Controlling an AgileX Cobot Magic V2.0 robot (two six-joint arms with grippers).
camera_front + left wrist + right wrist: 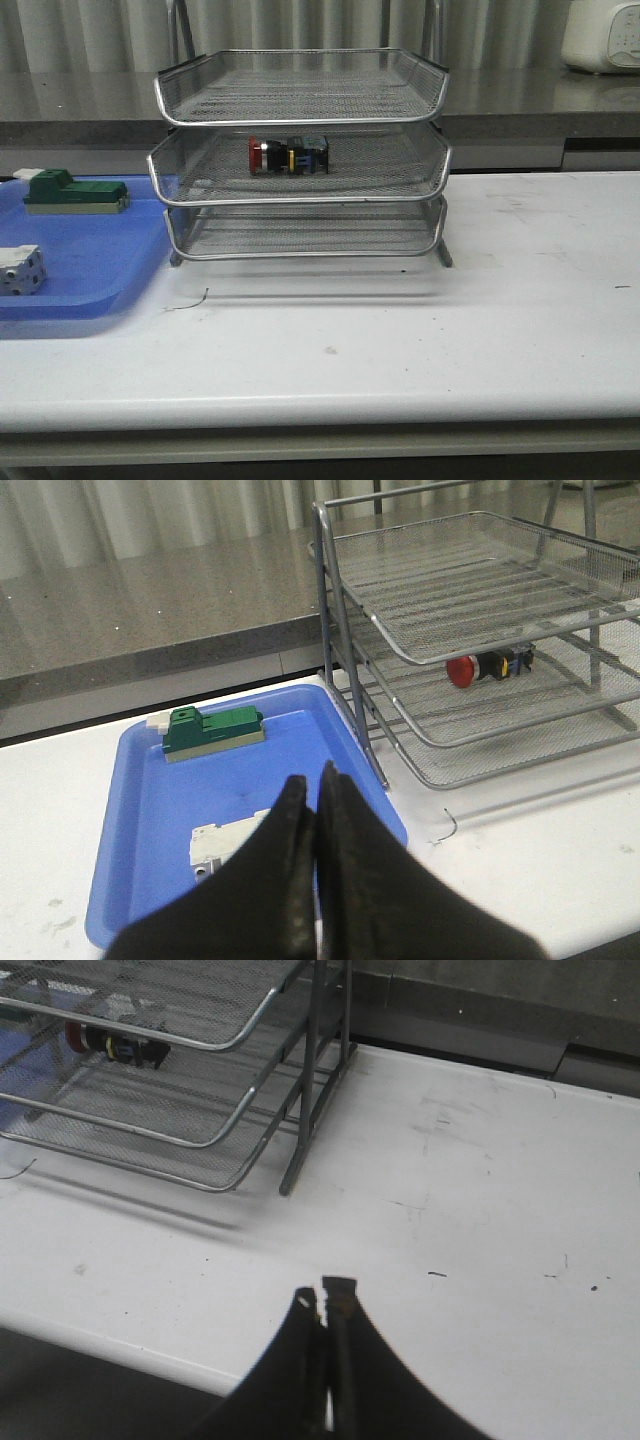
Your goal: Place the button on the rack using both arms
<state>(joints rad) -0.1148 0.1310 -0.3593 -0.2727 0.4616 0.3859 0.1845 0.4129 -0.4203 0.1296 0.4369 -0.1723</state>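
The button [288, 156] lies on its side on the middle tier of the silver wire rack [300, 196], red head to the left. It also shows in the left wrist view as the button [488, 666] and in the right wrist view as the button [116, 1044]. My left gripper [310, 785] is shut with nothing in it, held above the blue tray, well away from the rack [480, 630]. My right gripper [325, 1295] is shut and empty over the white table, away from the rack [200, 1090]. Neither arm appears in the front view.
A blue tray [90, 275] at the left holds a green-and-beige block [75, 192] and a white terminal block [20, 270]. A thin wire scrap [190, 300] lies in front of the rack. A grey counter runs behind the white table [450, 330].
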